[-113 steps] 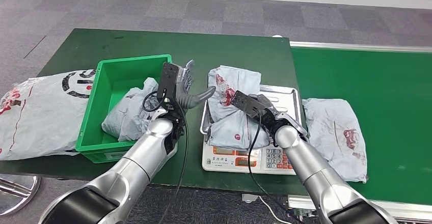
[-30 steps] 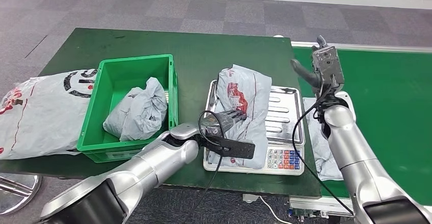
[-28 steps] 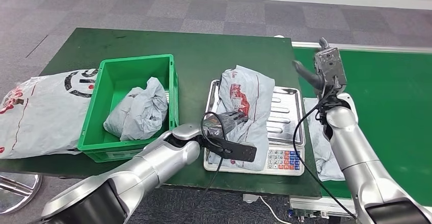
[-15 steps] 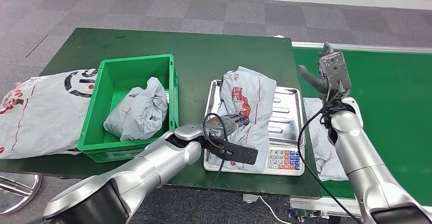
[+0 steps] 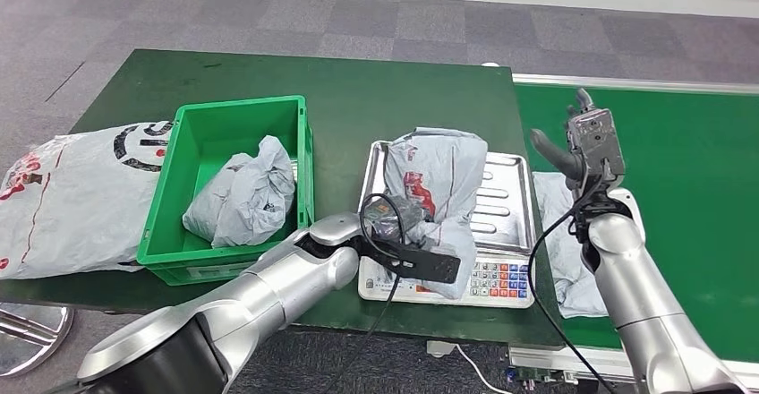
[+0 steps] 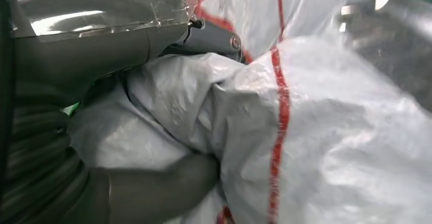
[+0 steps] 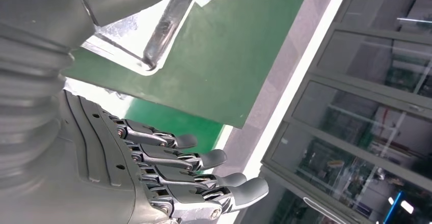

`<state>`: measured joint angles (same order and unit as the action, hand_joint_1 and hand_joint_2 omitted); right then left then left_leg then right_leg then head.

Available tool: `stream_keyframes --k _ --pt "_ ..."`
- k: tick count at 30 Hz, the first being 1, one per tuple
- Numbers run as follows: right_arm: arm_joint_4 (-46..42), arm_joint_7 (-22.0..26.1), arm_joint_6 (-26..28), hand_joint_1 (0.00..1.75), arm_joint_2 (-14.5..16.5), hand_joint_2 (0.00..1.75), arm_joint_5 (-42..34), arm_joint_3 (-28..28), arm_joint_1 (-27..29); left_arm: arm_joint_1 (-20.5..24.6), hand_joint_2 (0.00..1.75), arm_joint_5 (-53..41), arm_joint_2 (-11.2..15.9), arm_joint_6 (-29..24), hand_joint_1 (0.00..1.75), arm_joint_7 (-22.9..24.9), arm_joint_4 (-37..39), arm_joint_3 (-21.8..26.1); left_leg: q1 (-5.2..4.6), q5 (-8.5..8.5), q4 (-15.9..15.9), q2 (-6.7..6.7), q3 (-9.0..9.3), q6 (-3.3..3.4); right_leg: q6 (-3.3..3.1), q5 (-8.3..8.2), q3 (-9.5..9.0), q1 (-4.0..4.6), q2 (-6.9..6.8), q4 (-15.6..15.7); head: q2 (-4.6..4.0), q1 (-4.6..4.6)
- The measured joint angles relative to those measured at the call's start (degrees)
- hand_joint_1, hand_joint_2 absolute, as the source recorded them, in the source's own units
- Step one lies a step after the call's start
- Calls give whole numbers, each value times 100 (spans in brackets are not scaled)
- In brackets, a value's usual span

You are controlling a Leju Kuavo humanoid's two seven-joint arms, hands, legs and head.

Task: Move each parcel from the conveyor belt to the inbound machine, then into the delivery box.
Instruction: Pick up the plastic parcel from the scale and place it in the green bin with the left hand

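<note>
Your left hand [image 5: 400,218] grips the grey parcel [image 5: 440,188] that lies on the scale [image 5: 507,233]; the left wrist view shows the thumb and fingers [image 6: 153,186] closed into the bag's crumpled plastic. The parcel rests on the scale's steel tray, draped over its near edge toward the keypad. Your right hand [image 5: 582,139] is raised above the belt [image 5: 698,188], holding nothing, with its fingers [image 7: 204,175] stretched out and apart. A second parcel [image 5: 564,233] lies flat on the belt just beside the scale, partly hidden behind your right arm. To the scale's left, on the green surface [image 5: 394,89], stands the green box [image 5: 179,188] with another parcel [image 5: 243,195] inside. A large grey bag [image 5: 72,197] lies at the box's far left side, touching it.
</note>
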<state>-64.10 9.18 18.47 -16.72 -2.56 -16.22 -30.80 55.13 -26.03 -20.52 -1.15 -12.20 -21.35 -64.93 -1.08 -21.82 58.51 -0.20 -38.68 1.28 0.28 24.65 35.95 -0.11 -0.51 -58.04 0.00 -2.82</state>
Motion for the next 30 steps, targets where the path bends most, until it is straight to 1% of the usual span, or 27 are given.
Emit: stream_keyframes --k 4,7,10,14,21,24,28,30 --pt "-87 -25 -34 0 -2 175 58 44 37 20 175 388 16 -460 175 -151 -193 359 0 4 0 0 -1 4 2 -3 0 0 0 0 0 0" --pt "-95 -19 -90 0 -4 175 60 46 45 40 175 564 63 -529 175 -250 -450 714 0 4 0 0 -1 4 2 -4 0 0 0 0 0 0" --pt "-85 16 -104 0 -4 175 59 46 44 67 175 513 133 -543 175 -290 -721 999 -1 4 0 -1 -2 4 2 -3 0 0 0 0 0 0" --pt "-72 30 -101 0 9 175 67 46 33 99 175 351 194 -720 175 -293 -931 1210 -1 4 -1 -2 -4 4 3 -3 0 0 -1 0 0 0" --pt "-64 28 -89 0 52 175 79 46 13 122 175 257 277 -1030 175 -295 -1038 1477 -1 4 -1 -4 -5 4 3 -2 1 0 -2 0 0 0" --pt "-61 27 -89 0 77 175 84 46 3 182 175 47 327 -1339 175 -126 -1044 1549 -1 5 -1 -3 -6 4 3 -3 1 0 -2 -1 0 0" --pt "-34 0 -57 0 137 175 163 46 -62 442 175 -544 466 -2126 175 304 -922 1605 0 8 -1 -2 -5 0 2 -3 3 1 -1 -1 0 0" --pt "-32 -9 -55 0 166 175 190 46 -90 546 175 -655 526 -2249 175 337 -841 1644 0 10 -1 -5 -5 -1 2 -3 2 1 -3 -1 0 0"
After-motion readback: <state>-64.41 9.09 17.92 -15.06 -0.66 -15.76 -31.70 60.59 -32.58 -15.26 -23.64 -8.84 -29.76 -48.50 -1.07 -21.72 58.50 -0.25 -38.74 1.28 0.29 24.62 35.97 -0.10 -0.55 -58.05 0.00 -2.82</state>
